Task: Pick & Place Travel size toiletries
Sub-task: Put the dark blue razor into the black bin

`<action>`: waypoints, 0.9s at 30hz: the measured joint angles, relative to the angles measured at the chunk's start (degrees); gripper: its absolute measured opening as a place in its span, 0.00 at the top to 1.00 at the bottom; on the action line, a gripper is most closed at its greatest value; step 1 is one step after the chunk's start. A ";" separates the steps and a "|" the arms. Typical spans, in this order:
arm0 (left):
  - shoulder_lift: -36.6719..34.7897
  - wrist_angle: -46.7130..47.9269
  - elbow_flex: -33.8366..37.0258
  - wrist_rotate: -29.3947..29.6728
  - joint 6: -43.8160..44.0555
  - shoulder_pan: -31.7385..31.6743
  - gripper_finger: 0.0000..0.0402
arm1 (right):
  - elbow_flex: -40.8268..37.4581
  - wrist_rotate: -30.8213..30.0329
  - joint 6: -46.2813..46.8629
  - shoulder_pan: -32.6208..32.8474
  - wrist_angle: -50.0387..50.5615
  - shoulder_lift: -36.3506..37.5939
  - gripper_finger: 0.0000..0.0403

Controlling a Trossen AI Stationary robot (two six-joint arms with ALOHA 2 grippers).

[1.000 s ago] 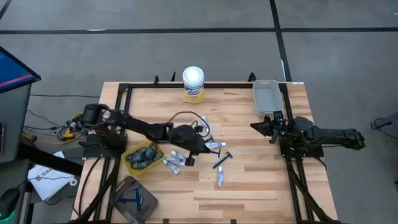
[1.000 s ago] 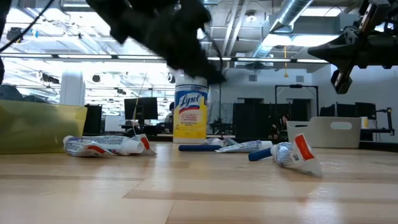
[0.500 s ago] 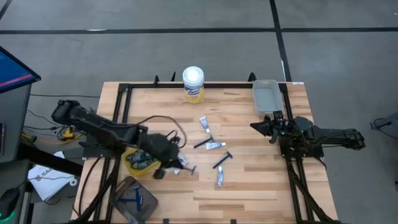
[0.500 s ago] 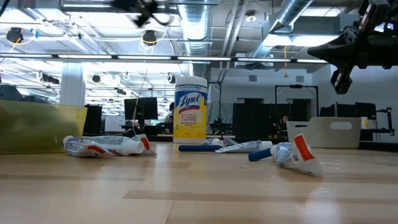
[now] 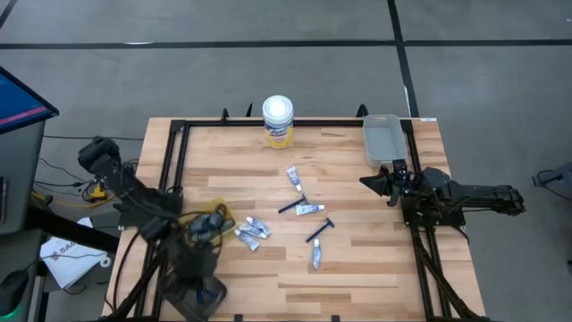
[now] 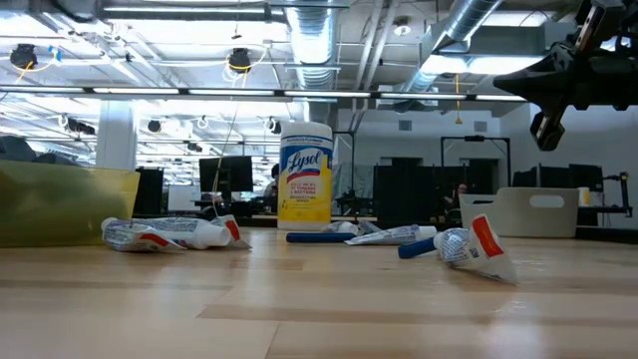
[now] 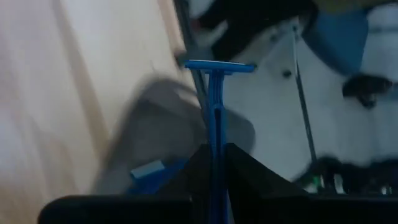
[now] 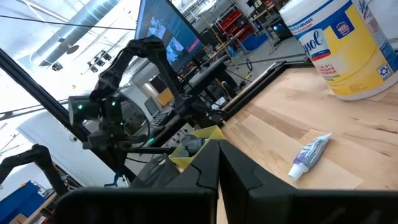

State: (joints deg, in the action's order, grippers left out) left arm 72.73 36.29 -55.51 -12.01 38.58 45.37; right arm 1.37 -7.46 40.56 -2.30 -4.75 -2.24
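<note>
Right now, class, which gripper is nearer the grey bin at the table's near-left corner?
Left. The left gripper, shut on a blue razor, hovers over the grey bin; the right gripper waits at the far-right side.

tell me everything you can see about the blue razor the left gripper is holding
The razor is a thin, bright blue plastic disposable with a straight ribbed handle and a flat crossbar head at its far end. The left gripper is shut on the lower handle, so the head sticks out past the fingertips; nothing else touches it. It hangs over the grey tray at the table's front left corner, where another blue razor already lies. Its blade side is not visible.
</note>
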 joint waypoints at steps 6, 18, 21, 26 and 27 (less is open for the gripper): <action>1.32 5.30 0.00 1.31 4.38 6.75 0.94 | 0.00 0.00 0.00 0.01 0.01 0.00 1.00; 10.09 7.03 0.00 1.48 4.82 8.19 0.94 | 0.00 0.00 0.00 0.02 0.02 0.00 1.00; 12.30 7.04 0.00 1.48 4.80 8.19 0.94 | 0.00 0.00 0.00 0.02 0.02 0.00 1.00; 13.90 7.02 0.00 1.48 4.78 8.19 0.93 | 0.00 0.00 0.00 -0.01 0.02 0.00 1.00; 13.90 7.02 0.00 1.48 4.78 8.19 0.92 | 0.00 0.00 0.00 0.00 0.02 0.00 1.00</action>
State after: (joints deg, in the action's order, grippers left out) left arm 86.63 43.31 -55.51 -10.52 43.35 53.56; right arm 1.37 -7.46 40.56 -2.29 -4.73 -2.24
